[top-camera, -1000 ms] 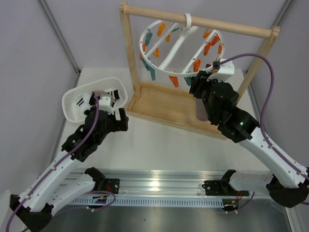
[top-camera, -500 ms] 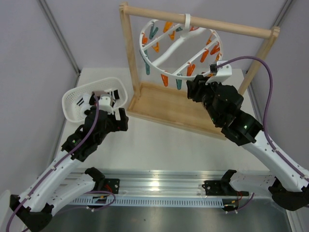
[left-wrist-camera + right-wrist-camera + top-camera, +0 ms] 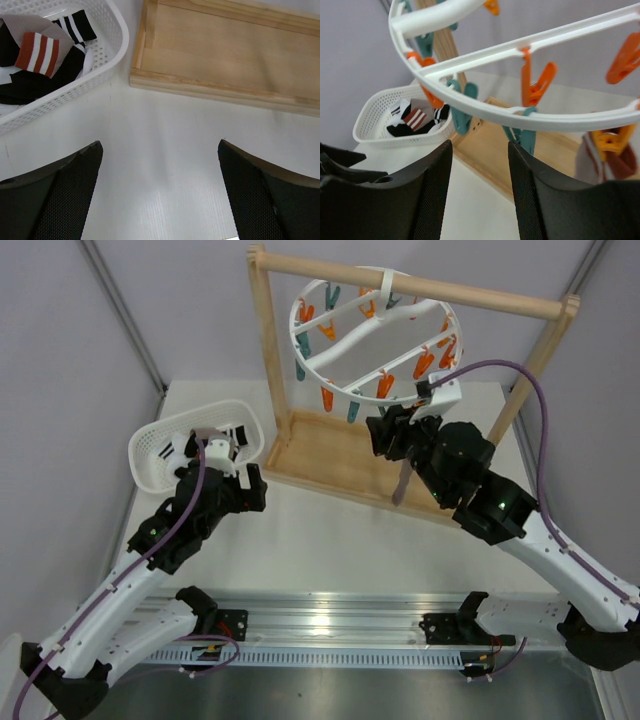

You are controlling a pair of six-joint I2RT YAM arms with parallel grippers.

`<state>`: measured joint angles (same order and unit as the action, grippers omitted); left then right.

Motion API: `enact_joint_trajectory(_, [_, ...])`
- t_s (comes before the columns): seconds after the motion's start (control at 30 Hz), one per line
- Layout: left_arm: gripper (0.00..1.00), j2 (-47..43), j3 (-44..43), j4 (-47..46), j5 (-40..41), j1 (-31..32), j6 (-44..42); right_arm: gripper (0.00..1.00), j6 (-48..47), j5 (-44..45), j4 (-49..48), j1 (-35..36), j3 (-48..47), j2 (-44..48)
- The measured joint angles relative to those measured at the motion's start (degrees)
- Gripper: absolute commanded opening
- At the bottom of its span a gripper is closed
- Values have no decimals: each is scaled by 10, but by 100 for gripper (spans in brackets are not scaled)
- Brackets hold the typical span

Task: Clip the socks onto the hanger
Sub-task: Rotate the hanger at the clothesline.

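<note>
The hanger (image 3: 372,328), a white ring with orange and teal clips, hangs from the wooden rack's top bar and fills the top of the right wrist view (image 3: 530,45). One taupe sock (image 3: 401,483) hangs from an orange clip (image 3: 612,142) at the ring's near right; its red-striped cuff (image 3: 622,165) shows there. The other sock (image 3: 36,49) lies in the white basket and also shows in the right wrist view (image 3: 417,118). My right gripper (image 3: 385,435) (image 3: 479,150) is open and empty just below the ring. My left gripper (image 3: 250,486) (image 3: 160,147) is open and empty above the table beside the basket.
The wooden rack (image 3: 262,350) stands on a wooden tray base (image 3: 325,455) at the back. The white mesh basket (image 3: 155,462) at the left holds black socks with white stripes (image 3: 75,26). A metal rail (image 3: 330,625) runs along the near edge.
My right gripper has moved left from the ring's right side. The ring has swung and turned. The hanging sock now shows below the gripper. The left arm has not moved.
</note>
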<state>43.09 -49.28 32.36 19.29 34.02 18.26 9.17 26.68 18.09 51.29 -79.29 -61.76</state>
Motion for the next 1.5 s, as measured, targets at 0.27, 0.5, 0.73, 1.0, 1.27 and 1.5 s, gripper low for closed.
enact_joint_trajectory(0.27, [100, 0, 0, 0, 0, 0, 3, 51, -18, 63, -30, 82, 0, -66])
enact_joint_trajectory(0.5, [99, 0, 0, 0, 0, 0, 3, 51, -30, 157, -73, 109, -11, -107])
enact_joint_trajectory(0.73, [100, 0, 0, 0, 0, 0, 3, 51, -36, 224, -103, 108, -21, -126])
enact_joint_trajectory(1.0, [100, -1, 0, 0, -1, -1, 3, 49, -25, 230, -114, 96, -30, -137])
enact_joint_trajectory(1.27, [99, -3, 0, 0, -3, -1, 4, 47, -5, 227, -125, 77, -30, -153])
enact_joint_trajectory(1.5, [99, -4, 0, 0, -16, -1, 3, 39, 17, 207, -123, 58, -30, -158])
